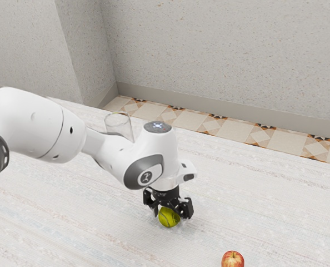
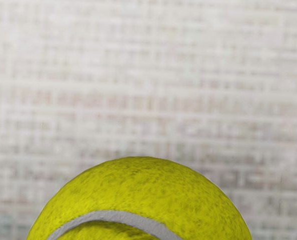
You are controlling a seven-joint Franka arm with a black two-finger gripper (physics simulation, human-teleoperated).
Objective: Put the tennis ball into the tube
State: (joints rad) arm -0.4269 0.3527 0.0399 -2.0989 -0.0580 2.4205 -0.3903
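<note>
The black gripper [image 1: 170, 212] is low over the table around the tennis ball [image 1: 169, 218], pointing down; whether it has closed on the ball I cannot tell. In the wrist view the top of the yellow-green tennis ball [image 2: 138, 187], with its grey seam, rises large at the lower edge, just under my hand. A clear, upright tube [image 1: 118, 122] stands behind the arm in the exterior view, its lower part hidden by the arm.
A red apple [image 1: 233, 260] rests near the exterior view's bottom edge, to the right of the ball. The pale table [image 1: 265, 206] has its far edge along the tiled floor, with a wall beyond.
</note>
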